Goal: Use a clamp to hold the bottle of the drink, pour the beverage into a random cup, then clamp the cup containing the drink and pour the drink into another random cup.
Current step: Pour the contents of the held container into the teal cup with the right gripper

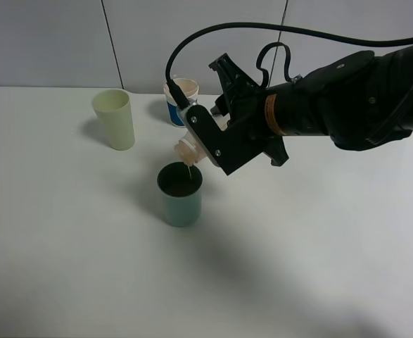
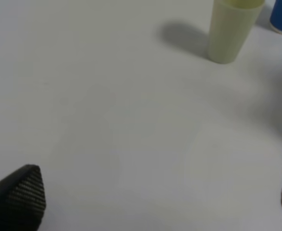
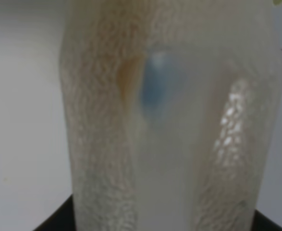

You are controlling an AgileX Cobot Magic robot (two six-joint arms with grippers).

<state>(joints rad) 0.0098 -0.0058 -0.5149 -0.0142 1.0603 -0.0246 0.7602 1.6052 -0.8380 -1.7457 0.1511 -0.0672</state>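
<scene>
The bottle (image 3: 165,120) in my right jaws looks like translucent plastic, dimpled and slightly glossy. The bench (image 1: 65,267) is smooth matt white. My left pads (image 2: 20,197) are black, finely ribbed.

The black right gripper (image 1: 210,116) is hiding most of the translucent dimpled plastic bottle (image 1: 185,149); at its twelve o'clock, a black cable (image 1: 169,74) is covering part of the blue-and-white paper cup (image 1: 174,113).

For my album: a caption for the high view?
Right end effector tilts the bottle over the teal cup; pale cup and blue cup stand behind.
</scene>
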